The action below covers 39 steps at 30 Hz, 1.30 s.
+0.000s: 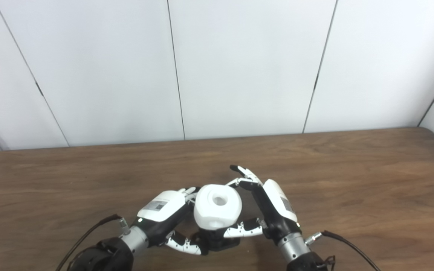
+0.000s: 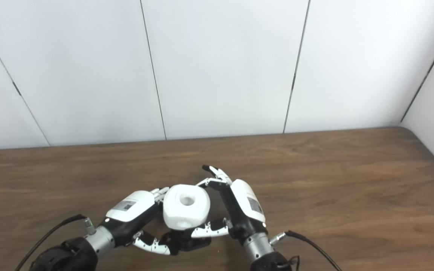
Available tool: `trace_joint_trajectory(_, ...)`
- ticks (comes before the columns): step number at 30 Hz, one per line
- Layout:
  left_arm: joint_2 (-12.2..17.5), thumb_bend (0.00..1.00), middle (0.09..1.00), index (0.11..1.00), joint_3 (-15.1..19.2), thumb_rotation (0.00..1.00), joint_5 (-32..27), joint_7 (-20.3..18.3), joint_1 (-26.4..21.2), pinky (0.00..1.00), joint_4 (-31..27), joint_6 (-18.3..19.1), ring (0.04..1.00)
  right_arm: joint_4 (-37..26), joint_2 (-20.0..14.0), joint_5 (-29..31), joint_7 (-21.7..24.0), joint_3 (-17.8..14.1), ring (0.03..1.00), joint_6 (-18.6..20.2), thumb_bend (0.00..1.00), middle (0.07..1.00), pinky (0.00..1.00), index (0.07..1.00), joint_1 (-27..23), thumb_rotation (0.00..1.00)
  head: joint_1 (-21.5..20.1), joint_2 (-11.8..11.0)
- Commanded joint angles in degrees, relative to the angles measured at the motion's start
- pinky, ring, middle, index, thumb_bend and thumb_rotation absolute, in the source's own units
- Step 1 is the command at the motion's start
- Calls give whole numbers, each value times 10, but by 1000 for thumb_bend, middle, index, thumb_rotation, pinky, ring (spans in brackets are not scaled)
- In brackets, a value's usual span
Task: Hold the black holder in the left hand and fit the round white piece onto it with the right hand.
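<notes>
White wall panels back a brown wooden table (image 1: 352, 180); the right hand clasps the round white piece (image 1: 217, 207), the left hand the black holder under it.

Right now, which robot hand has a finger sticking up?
The right robot hand. One black-tipped finger points up past the white piece. The left robot hand keeps its fingers curled low beside that piece.

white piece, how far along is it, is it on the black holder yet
Done: both parts are off the table and together; the round white piece sits atop the black holder. In hand: the left hand grips the holder, while the right hand cups the piece with its fingers spread. Left: whether it is fully seated cannot be seen; then letting go.
</notes>
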Motion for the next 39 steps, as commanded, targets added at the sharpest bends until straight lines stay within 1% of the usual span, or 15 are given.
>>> trace_joint_trajectory(1, -2, 517, 943, 480, 1, 48, -3, 6, -7, 1000, -17, -9, 1000, -19, 2, -7, -7, -6, 934, -9, 508, 908, 790, 479, -8, 128, 0, 1)
trace_joint_trajectory(6, 0, 517, 951, 480, 0, 47, -4, 2, -8, 1000, -17, -6, 1000, -39, -4, -4, 3, -15, 934, -4, 508, 903, 802, 479, -7, 128, -2, 2)
trace_joint_trajectory(12, -1, 517, 953, 480, 1, 47, -5, 5, -8, 1000, -16, -8, 1000, -70, -14, 1, 30, -25, 939, 13, 509, 901, 836, 479, 0, 127, -1, 4)
trace_joint_trajectory(17, -2, 517, 952, 481, -1, 47, -1, -1, -10, 1000, -19, 0, 1000, -92, -21, 9, 51, -26, 938, 20, 510, 901, 822, 480, 5, 128, 0, 5)
trace_joint_trajectory(23, -2, 517, 958, 480, -2, 47, 2, -3, -12, 1000, -18, -1, 1000, -118, -19, 13, 74, -28, 944, 33, 509, 901, 812, 480, 9, 129, 3, 4)
trace_joint_trajectory(28, -4, 517, 956, 481, -2, 46, 1, -6, -13, 1000, -18, 7, 1000, -138, -23, 13, 87, -23, 939, 35, 509, 903, 819, 480, 11, 129, 4, 4)
trace_joint_trajectory(33, -5, 517, 958, 481, -4, 47, 7, -2, -13, 1000, -17, 4, 1000, -140, -19, 9, 92, -21, 939, 39, 509, 901, 812, 480, 18, 128, 9, 5)
trace_joint_trajectory(39, -6, 517, 959, 481, -5, 47, 10, -5, -14, 1000, -19, 8, 1000, -124, -20, 9, 91, -21, 949, 38, 509, 909, 816, 480, 21, 128, 9, 5)
